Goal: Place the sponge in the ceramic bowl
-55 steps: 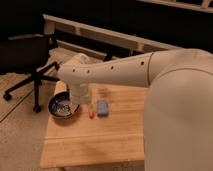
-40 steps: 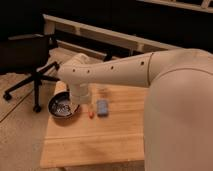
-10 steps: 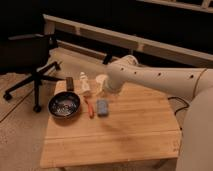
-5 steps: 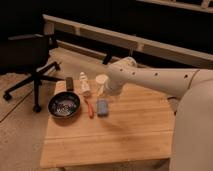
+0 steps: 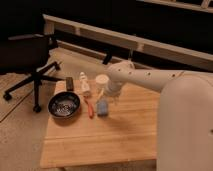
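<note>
light wooden table (image 5: 125, 137) | round dark glossy ceramic bowl (image 5: 64, 105) at left, no sponge inside | gripper (image 5: 107, 96) hangs just above the small light-blue soft sponge (image 5: 102, 108), open or closed, can't tell | imo drop straight, centred, dodging the thin orange-red stick (image 5: 90, 108)

A single camera looks down at an angle from high beside the robot's own white arm (image 5: 187, 120), whose bulk fills the right of the view. It faces across a wooden table (image 5: 120, 137) at middle distance, toward an office chair (image 5: 30, 55) at far left. The gripper (image 5: 104, 96) hangs near centre, close over the sponge (image 5: 102, 108)
</note>
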